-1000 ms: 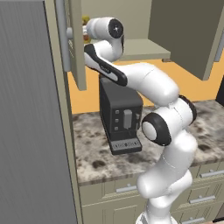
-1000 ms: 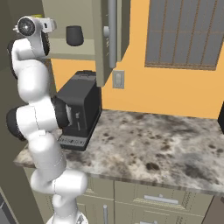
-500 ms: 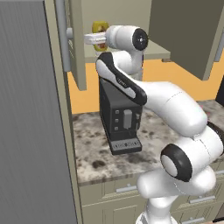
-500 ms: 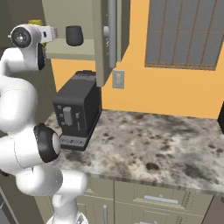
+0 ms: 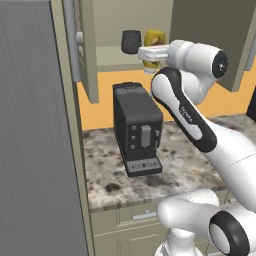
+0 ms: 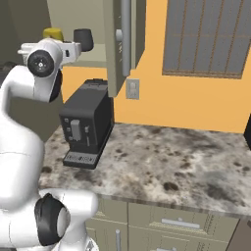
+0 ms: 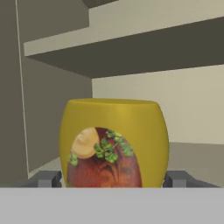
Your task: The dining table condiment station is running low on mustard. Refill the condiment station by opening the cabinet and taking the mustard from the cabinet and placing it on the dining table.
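The cabinet stands with its doors (image 5: 85,45) swung open, the left door (image 6: 120,39) with its long silver handle. Held in my gripper is the mustard (image 5: 154,39), a yellow bottle with a reddish label (image 7: 105,157); its top (image 6: 53,33) shows just above my wrist. My gripper (image 5: 146,53) is carrying the mustard out of the cabinet. In the hand view the gripper (image 7: 110,179) is closed on the mustard, one fingertip (image 7: 43,179) on each side of it. The dining table is out of view.
A black cup (image 5: 131,41) stands on the cabinet's lower shelf, just left of the held mustard (image 6: 83,39). Below the cabinet a black coffee machine (image 5: 137,130) sits on a stone worktop (image 6: 171,162) over drawers. A tall grey panel (image 5: 35,130) bounds the left side.
My wrist has swung to the right across the cabinet opening, and the hand now lies level with the mustard in its grip. The black cup has come into sight. The jaws have stayed closed on the mustard.
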### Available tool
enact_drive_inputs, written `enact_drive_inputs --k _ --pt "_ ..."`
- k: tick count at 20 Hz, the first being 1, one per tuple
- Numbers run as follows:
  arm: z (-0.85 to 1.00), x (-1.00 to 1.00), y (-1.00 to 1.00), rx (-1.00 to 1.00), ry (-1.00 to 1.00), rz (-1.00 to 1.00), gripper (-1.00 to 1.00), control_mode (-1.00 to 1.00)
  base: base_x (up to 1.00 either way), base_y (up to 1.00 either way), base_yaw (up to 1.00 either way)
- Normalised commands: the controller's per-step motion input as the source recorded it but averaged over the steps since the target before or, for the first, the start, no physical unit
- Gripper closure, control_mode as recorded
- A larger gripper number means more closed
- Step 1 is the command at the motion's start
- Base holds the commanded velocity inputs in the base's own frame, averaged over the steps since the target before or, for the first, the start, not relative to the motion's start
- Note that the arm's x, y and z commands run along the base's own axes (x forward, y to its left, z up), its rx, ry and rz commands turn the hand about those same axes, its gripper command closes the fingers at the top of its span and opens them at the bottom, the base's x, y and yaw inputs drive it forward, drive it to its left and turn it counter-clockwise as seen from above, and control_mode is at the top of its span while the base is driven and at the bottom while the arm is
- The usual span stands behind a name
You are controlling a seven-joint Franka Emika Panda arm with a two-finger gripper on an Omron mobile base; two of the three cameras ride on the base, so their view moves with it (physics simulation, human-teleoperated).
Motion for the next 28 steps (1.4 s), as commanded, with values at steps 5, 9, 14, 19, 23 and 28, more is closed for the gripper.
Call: enact_drive_inputs --k 5,9,14,19,23,28 --pt "0.09 -1.00 -0.41 0.00 0.00 0.00 1.00 -1.00 0.00 0.00 0.00" --pt "0.00 -1.00 -0.12 -0.01 0.02 0.00 1.00 -1.00 0.00 0.00 0.00" --pt "-0.16 -1.00 -0.13 -0.02 0.08 0.00 1.00 -1.00 0.00 0.00 0.00" --pt "-0.22 -0.38 0.02 -0.05 0.20 0.00 1.00 -1.00 0.00 0.00 0.00" --pt "-0.12 0.02 0.18 -0.06 0.07 0.00 1.00 -1.00 0.00 0.00 0.00" --pt "0.00 -0.24 0.01 0.00 -0.08 -0.01 1.00 1.00 -0.15 0.06 -0.03"
